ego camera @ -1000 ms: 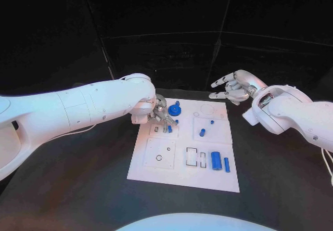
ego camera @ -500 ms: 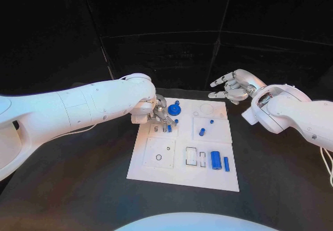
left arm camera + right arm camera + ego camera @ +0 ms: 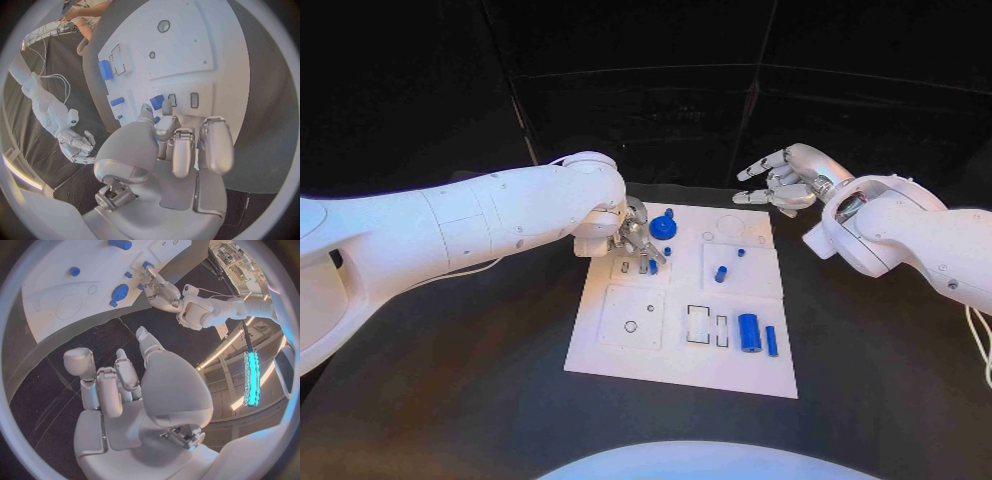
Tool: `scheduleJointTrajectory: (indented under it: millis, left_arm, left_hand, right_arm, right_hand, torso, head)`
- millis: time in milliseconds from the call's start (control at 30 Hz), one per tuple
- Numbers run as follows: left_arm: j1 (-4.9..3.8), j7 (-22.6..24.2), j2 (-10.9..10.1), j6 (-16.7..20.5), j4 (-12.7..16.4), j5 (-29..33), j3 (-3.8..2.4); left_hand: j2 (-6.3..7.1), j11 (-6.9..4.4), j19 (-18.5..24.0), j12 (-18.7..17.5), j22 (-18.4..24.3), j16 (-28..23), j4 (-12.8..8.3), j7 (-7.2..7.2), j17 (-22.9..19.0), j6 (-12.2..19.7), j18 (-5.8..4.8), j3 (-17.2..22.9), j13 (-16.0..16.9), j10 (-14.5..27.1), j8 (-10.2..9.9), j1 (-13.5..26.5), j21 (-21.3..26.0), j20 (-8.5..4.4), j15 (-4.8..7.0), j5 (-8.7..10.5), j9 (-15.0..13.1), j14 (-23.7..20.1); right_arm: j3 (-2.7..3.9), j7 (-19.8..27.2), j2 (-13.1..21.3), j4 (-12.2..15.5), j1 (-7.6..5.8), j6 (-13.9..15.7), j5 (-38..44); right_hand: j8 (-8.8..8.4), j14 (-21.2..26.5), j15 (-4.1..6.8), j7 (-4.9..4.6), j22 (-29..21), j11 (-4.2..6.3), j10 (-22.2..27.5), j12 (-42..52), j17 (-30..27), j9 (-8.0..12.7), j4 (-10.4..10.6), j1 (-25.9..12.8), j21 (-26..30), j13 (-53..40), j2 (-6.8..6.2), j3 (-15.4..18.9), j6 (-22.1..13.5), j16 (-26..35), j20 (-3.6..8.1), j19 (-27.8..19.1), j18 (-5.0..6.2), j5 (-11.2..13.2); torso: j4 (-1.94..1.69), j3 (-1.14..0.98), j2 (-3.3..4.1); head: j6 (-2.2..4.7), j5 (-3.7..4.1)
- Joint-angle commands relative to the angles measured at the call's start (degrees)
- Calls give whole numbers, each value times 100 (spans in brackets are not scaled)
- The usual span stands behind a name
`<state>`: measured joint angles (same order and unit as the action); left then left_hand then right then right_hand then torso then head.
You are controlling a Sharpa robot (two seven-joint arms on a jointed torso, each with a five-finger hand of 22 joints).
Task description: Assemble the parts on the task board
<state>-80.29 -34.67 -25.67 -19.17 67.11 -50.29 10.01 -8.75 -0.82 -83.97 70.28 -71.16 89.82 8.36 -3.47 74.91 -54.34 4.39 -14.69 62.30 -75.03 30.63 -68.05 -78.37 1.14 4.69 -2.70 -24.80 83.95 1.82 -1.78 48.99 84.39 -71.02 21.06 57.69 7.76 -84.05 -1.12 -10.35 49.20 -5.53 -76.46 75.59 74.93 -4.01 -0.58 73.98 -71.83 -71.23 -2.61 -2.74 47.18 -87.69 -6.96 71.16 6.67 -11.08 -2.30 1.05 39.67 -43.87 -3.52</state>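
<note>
Little had moved over the last second: the left hand (image 3: 635,236) stayed low over the far left corner of the task board (image 3: 678,375), and the round blue part (image 3: 662,229) beside it had shifted only slightly, sitting just off the fingertips (image 3: 648,252) in the head view. From the left wrist view that hand (image 3: 164,150) had its fingers curled downward toward the board (image 3: 187,45), their tips close to a small blue part (image 3: 156,102) and two small slots, but whether anything was pinched between them could not be told. The right hand (image 3: 788,178) remained raised beyond the board's far right corner, well apart from every part, its fingers loosely bent and apart with nothing in them; the right wrist view showed the same empty palm (image 3: 131,400) above the black table (image 3: 81,345). On the board, a small blue peg (image 3: 721,274) stood near the middle of the far right section with a tinier blue piece (image 3: 741,253) just beyond it. Nearer the robot, a blue cylinder (image 3: 749,333) and a slim blue bar (image 3: 772,341) lay side by side, just right of two rectangular recesses.
</note>
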Motion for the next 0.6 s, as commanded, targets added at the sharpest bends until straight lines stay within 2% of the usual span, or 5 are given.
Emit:
scheduleJointTrajectory:
  millis: [33, 433, 500, 600]
  left_arm:
    - [-7, -50, 12, -100, -2, -55, -1]
    - [-7, -47, 12, -72, 9, -60, -1]
    - [-7, -45, 7, -54, 15, -60, -1]
    - [-7, -40, 4, -23, 19, -61, -1]
  left_hand:
    - [-18, -13, -103, -21, -8, 18, -52, 12, 1509, 39, -80, 11, -2, 14, 28, -70, 6, 5, 8, -1, -13, 605]
    - [-63, -17, -101, -28, -6, 18, -167, 14, 1509, 64, -78, 108, -8, 12, 67, -173, 11, 3, 10, -1, -50, 605]
    - [-95, -20, -99, -29, -3, 18, -214, 17, 1509, 76, -78, 156, -7, 10, 73, -229, 15, 2, 12, -1, -58, 605]
    - [-224, -38, -99, -35, -3, 18, -346, 37, 1509, 103, -76, 321, -8, 9, 77, -416, 18, -4, 23, -4, -68, 605]
  right_arm:
    - [5, 18, -5, 2, -11, -28, 19]
    - [5, 8, -5, 6, -11, -35, 19]
    - [5, 6, -4, 8, -11, -36, 19]
    - [5, 4, -7, 8, -11, -38, 19]
  right_hand:
    - [13, -442, 23, -9, -9, 17, -16, 32, 846, 4, -11, 17, 36, -4, -5, 36, 34, 33, 5, -27, 67, -39]
    - [13, -442, 23, -9, -9, 17, -16, 32, 846, 4, -11, 17, 36, -4, -5, 36, 34, 33, 5, -27, 67, -39]
    - [13, -442, 23, -9, -9, 17, -16, 32, 846, 4, -11, 17, 36, -4, -5, 36, 34, 33, 5, -27, 67, -39]
    - [16, -442, 24, -9, -5, 18, -24, 40, 848, 5, -3, 15, 34, -12, -1, 43, 34, 33, 6, -25, 66, -42]
  torso:
    - [2, 1, 0]
    - [3, 0, -4]
    - [-1, 1, -2]
    - [-1, 0, -1]
  head:
    - [-9, 8]
    - [-20, 11]
    - [-22, 14]
    - [-23, 7]
